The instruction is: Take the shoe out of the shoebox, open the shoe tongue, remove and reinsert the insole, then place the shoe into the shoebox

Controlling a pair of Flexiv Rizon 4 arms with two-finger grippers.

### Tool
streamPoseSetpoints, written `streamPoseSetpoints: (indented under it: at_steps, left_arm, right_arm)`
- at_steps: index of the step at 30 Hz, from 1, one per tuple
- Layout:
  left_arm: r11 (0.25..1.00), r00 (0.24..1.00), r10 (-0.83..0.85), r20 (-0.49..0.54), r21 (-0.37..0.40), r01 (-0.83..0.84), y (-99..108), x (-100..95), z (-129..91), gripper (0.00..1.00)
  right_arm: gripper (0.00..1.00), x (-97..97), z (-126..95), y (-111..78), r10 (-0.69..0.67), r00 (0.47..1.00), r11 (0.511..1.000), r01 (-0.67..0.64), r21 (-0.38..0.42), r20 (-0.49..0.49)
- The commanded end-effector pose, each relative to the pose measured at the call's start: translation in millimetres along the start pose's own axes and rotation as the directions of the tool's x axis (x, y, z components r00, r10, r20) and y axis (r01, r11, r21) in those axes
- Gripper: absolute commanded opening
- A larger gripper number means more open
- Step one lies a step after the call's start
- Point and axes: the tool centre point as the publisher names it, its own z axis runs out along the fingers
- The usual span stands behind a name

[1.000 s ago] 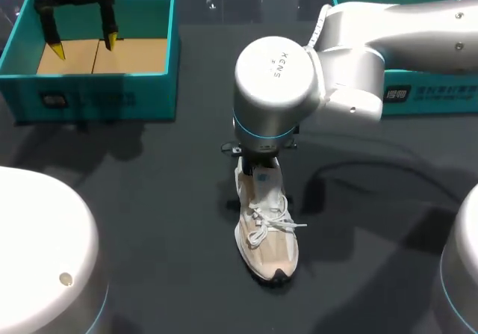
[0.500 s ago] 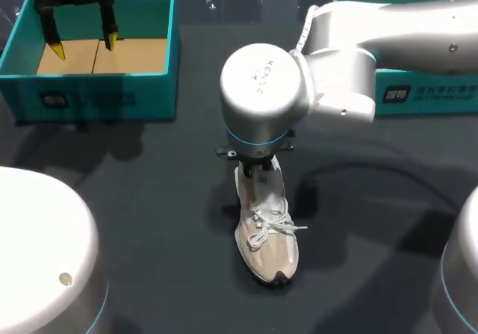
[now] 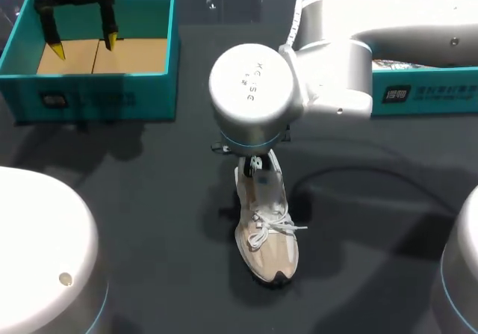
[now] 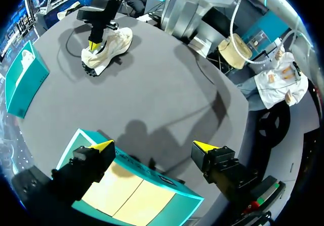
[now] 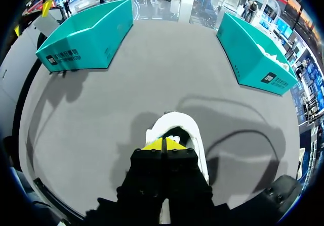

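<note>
**Right tool nipped shut at the shoe's mouth, left tool parked over the box**

The right tool [image 5: 163, 144] has its yellow tips pressed together and points down into the opening of the shoe [image 3: 267, 237], at the heel end behind the laces. I cannot tell whether a thin edge of tongue or insole is caught between the tips. The wrist body hides the contact from above, and the tips themselves cover it in the wrist view. The placing suits the middle of the task, since a narrow, closed tip is what fits into a shoe's mouth to work the tongue or insole.

The shoe is out of its box. It stands sole down near the middle of the dark surface [image 3: 149, 199], toe toward the robot, laces loose.

The left tool [image 3: 84, 44] hangs well apart from the shoe, fingers spread, over the open teal shoebox [image 3: 97, 95], which shows its cardboard floor. This looks like a parked pose, clear of the working arm yet near where the shoe must return. A second teal box [image 3: 426, 95] sits at the far right, under the right arm.
</note>
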Motion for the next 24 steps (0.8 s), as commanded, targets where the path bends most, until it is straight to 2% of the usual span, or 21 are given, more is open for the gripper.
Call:
streamPoseSetpoints:
  at_steps: [1, 11, 14, 16, 18, 24]
  left_arm:
    - [1.000, 1.000, 0.000, 0.000, -0.002, 0.000, -0.5, 1.0, -0.3, 1.00]
    - [1.000, 1.000, 0.000, 0.000, -0.002, 0.000, -0.5, 1.0, -0.3, 1.00]
    - [1.000, 1.000, 0.000, 0.000, -0.002, 0.000, -0.5, 1.0, -0.3, 1.00]
    - [1.000, 1.000, 0.000, 0.000, -0.002, 0.000, -0.5, 1.0, -0.3, 1.00]
    - [1.000, 1.000, 0.000, 0.000, -0.002, 0.000, -0.5, 1.0, -0.3, 1.00]
    - [1.000, 1.000, 0.000, 0.000, -0.002, 0.000, -0.5, 1.0, -0.3, 1.00]
  right_arm:
    - [0.00, -2.5, 18.5, -9.5, 0.047, 0.997, 0.994, -0.052, -0.093, -0.062]
    - [0.00, -5.8, 49.7, -11.7, 0.049, 0.990, 0.995, -0.061, -0.084, -0.129]
    - [0.00, -5.4, 60.8, -11.8, 0.045, 0.990, 0.998, -0.051, -0.044, -0.137]
    - [0.00, -3.0, 68.1, -13.7, 0.039, 0.992, 0.999, -0.037, 0.014, -0.120]
    - [0.00, -0.9, 72.0, -16.7, 0.034, 0.991, 0.999, -0.031, 0.026, -0.129]
    - [0.00, 8.1, 74.6, -42.2, 0.041, 0.996, 0.988, -0.028, 0.154, -0.084]
